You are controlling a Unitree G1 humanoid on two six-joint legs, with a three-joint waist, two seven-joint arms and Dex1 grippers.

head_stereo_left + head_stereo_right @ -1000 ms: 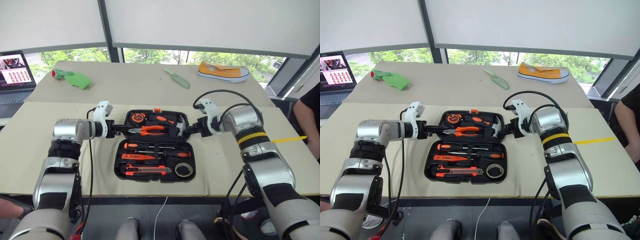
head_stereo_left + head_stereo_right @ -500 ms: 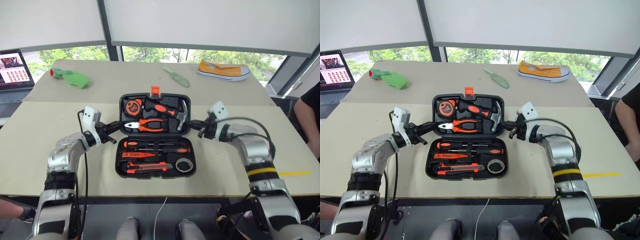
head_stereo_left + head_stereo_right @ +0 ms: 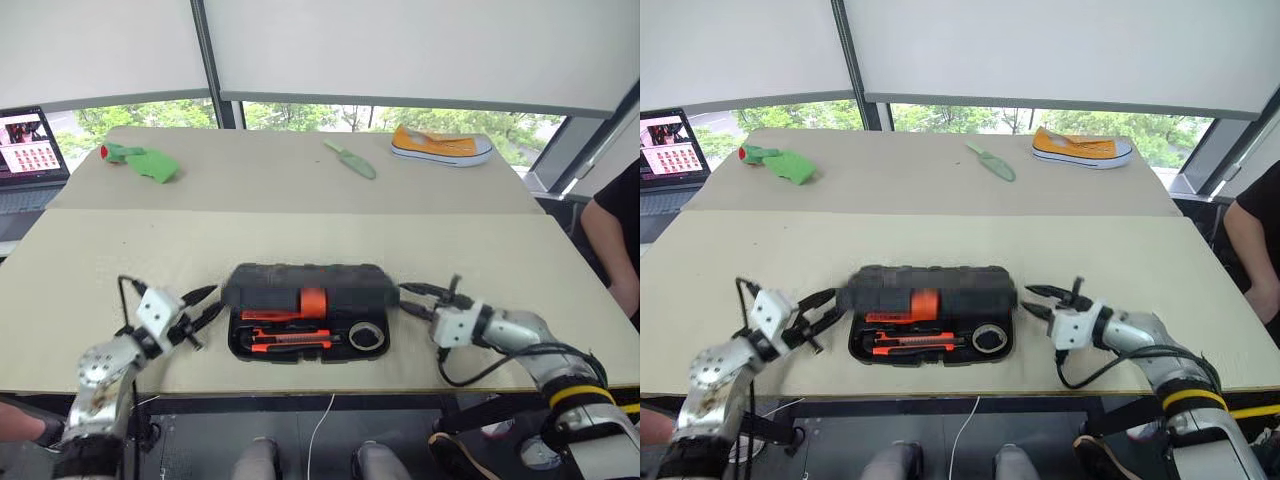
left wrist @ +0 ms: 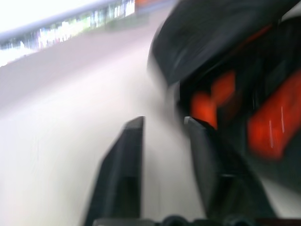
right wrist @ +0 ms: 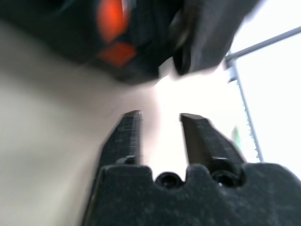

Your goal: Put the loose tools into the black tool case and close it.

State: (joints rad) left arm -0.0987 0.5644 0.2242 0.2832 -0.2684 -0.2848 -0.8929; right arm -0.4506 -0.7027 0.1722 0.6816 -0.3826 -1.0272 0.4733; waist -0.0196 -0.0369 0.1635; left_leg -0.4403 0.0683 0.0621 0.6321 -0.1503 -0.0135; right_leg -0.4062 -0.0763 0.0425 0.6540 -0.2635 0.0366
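Observation:
The black tool case (image 3: pixel 305 284) lies near the table's front edge, its lid tilted low over the base and its orange latch (image 3: pixel 313 300) facing me. Under the lid's front edge show the orange-black utility knife (image 3: pixel 288 347), an orange screwdriver handle (image 3: pixel 272 334) and the grey roll (image 3: pixel 367 337); the other slots are hidden. My left gripper (image 3: pixel 203 306) is open just off the case's left end, holding nothing. My right gripper (image 3: pixel 414 301) is open just off its right end, also holding nothing. Both wrist views show parted fingers (image 4: pixel 126 155) (image 5: pixel 127 134) and the case (image 4: pixel 211 42) (image 5: pixel 136 42) ahead.
On the far table lie a green trowel (image 3: pixel 352 160), a yellow shoe (image 3: pixel 441 145) and a green object with a red end (image 3: pixel 140 160). A laptop (image 3: pixel 27 152) with a lit screen stands at the far left. A person (image 3: pixel 615 230) stands at the right edge.
The lid, partly raised between both grippers, has swung down over the base. Both grippers have let go, opened, rolled, and drawn back toward the table's front edge.

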